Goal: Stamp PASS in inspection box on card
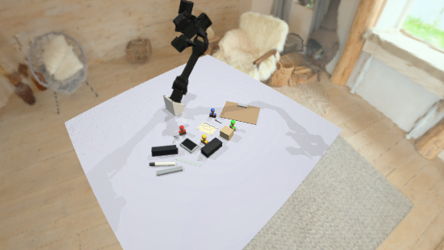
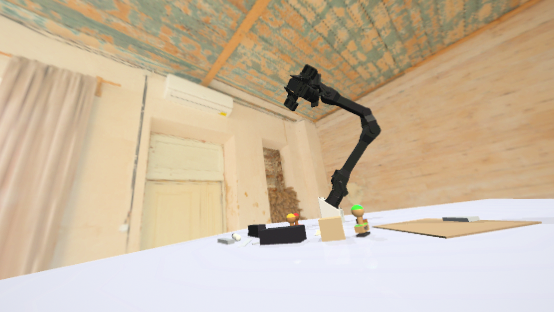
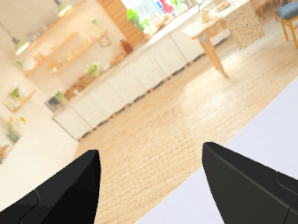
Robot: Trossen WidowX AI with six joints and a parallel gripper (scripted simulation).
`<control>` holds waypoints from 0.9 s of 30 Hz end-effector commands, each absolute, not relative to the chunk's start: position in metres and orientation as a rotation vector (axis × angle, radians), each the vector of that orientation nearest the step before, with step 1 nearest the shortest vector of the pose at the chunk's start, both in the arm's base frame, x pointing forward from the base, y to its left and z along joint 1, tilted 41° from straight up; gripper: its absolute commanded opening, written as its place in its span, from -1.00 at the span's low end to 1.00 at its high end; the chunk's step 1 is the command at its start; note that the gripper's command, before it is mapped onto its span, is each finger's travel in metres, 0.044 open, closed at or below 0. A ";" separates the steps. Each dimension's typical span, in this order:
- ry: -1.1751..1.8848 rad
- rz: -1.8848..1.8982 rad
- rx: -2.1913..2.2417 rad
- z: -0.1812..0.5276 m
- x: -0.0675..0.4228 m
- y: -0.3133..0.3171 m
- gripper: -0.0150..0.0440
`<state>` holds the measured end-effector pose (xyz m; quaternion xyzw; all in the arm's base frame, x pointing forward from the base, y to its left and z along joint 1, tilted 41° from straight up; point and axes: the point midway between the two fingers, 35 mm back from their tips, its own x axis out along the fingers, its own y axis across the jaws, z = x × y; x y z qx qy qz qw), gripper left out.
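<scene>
High at the top centre of the top view, the black six-joint arm (image 1: 188, 68) is rearing up from its pale wedge-shaped base (image 1: 173, 106), carrying the black parallel-jaw gripper (image 1: 191, 20) far above the white counter (image 1: 248, 192). Its jaws are standing partly spread and pinching nothing; in the wrist view the two dark fingers are framing only wooden floor and a corner of the counter.

Down at the middle of the top view, the small cream inspection card (image 1: 207, 128) is lying flat among four knob-handled stamps: a blue-topped one (image 1: 212, 112) just above it, a red-topped one (image 1: 182, 130) to its left, a yellow-topped one (image 1: 204, 139) just below it, and a green-topped one (image 1: 232, 125) to its right, beside a small tan cardboard box (image 1: 226, 132). Which stamp bears PASS is too small to read. The dark square ink pad in its grey tray (image 1: 189, 145) is sitting just left of the yellow-topped stamp, between two black rectangular blocks (image 1: 164, 151). A brown clipboard (image 1: 240, 112) is lying toward the upper right of the group, and a white marker with a black cap (image 1: 162, 163) and a grey bar (image 1: 169, 171) are lying toward the lower left.
</scene>
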<state>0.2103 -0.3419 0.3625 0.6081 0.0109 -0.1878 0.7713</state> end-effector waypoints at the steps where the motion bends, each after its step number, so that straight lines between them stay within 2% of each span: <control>1: 0.180 -0.351 1.299 0.333 0.255 -0.320 0.24; 8: 0.539 -0.194 1.222 0.269 0.333 -0.251 0.24; 14: 0.858 -0.019 1.093 0.216 0.376 -0.168 0.24; 19: 1.119 0.154 0.941 0.176 0.390 -0.090 0.24; 24: 1.367 0.351 0.752 0.141 0.383 -0.012 0.24; 27: 1.434 0.411 0.693 0.133 0.377 0.009 0.24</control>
